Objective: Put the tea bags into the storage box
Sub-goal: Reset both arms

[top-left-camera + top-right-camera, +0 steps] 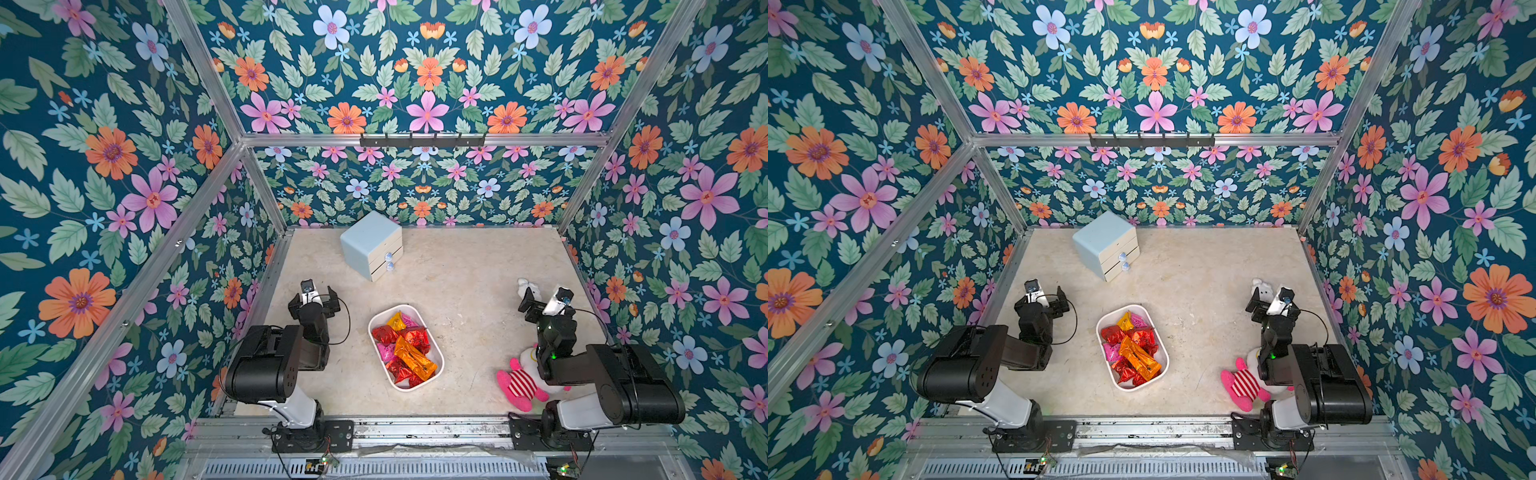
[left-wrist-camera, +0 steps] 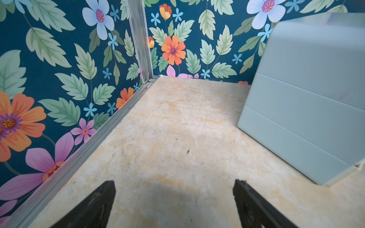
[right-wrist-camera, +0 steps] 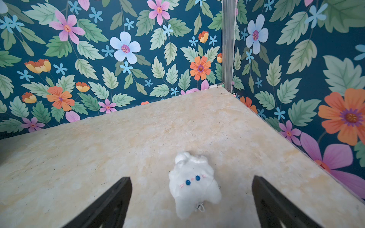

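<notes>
The storage box (image 1: 409, 389) (image 1: 1133, 388), a shallow white oblong tray, sits mid-table near the front in both top views. Several tea bags (image 1: 409, 353) (image 1: 1138, 357) in red, pink and orange foil lie piled inside it; I see none on the table. My left gripper (image 1: 322, 297) (image 1: 1050, 297) (image 2: 174, 182) hovers left of the box, open, with only bare table between its fingers. My right gripper (image 1: 534, 303) (image 1: 1258, 301) (image 3: 191, 177) is off to the right, open and holding nothing, with a small white plush toy (image 3: 194, 183) on the table below it.
A pale blue drawer unit (image 1: 372, 245) (image 2: 306, 98) stands at the back, close to the left gripper. A pink-and-white striped plush (image 1: 521, 384) lies beside the right arm's base. Flowered walls close in the table on three sides.
</notes>
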You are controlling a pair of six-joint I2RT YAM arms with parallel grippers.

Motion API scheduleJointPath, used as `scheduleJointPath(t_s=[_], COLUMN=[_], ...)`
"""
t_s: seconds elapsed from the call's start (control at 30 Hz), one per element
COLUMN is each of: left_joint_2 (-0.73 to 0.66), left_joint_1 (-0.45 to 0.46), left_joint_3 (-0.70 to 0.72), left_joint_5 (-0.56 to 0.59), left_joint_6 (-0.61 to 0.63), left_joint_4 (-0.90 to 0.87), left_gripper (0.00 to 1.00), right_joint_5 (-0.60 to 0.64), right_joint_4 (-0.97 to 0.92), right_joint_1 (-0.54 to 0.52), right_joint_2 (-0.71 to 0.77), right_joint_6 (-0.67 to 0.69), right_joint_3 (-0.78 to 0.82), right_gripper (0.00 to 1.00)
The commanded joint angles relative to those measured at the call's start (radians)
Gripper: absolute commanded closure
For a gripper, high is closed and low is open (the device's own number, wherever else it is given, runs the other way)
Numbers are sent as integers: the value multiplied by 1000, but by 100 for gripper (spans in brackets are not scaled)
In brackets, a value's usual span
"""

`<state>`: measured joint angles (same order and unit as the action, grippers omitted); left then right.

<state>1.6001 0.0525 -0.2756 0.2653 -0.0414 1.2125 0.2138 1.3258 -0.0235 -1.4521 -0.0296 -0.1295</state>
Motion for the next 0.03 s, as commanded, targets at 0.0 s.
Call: scheduleJointPath(t_s=[0.0], left_joint_2=[0], left_joint_1=[0], left_joint_3=[-1], left_joint_5=[0], left_joint_6=[11], left_joint_4=[23], left_gripper=[1], right_joint_5=[-4], right_joint_4=[25], right_joint_1=[0], right_joint_2=[1], right_joint_6=[-2], right_joint_3=[0], right_gripper=[1])
